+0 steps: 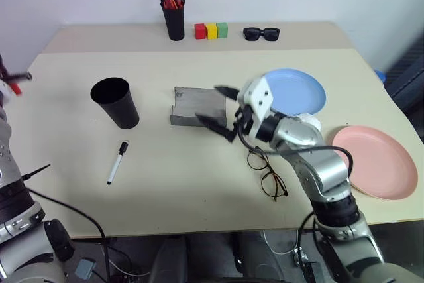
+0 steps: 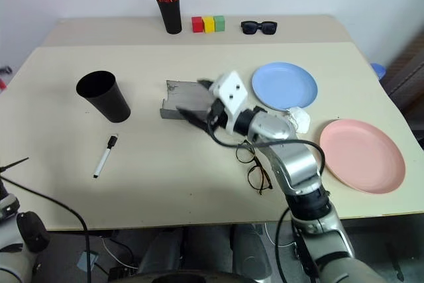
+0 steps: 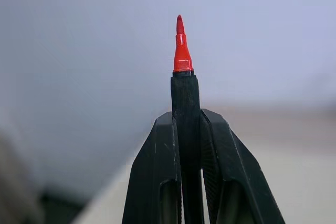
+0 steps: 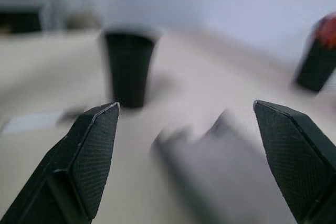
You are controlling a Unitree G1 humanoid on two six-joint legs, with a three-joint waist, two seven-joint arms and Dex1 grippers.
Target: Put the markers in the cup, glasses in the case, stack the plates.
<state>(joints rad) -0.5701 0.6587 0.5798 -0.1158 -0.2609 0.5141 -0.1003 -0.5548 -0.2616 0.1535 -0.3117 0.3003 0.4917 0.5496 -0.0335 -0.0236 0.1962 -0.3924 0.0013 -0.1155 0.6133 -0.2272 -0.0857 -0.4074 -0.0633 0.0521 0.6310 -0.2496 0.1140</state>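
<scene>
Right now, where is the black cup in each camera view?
Left eye view: black cup left of centre, left of the grey case.
Right eye view: same place, left of the case.
Right wrist view: upright, beyond the blurred case.
Shared landmark: the grey case.

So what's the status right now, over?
Left gripper shut on red-tipped marker. Right gripper open over the case. White marker and glasses on the table, cup unobstructed.

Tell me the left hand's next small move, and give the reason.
Probably carry the dark-bodied, red-tipped marker across to above the wide black plastic cup. The left hand is shut on that marker, the cup stands upright and open-mouthed, and the white marker with a black cap lies on the table.
</scene>
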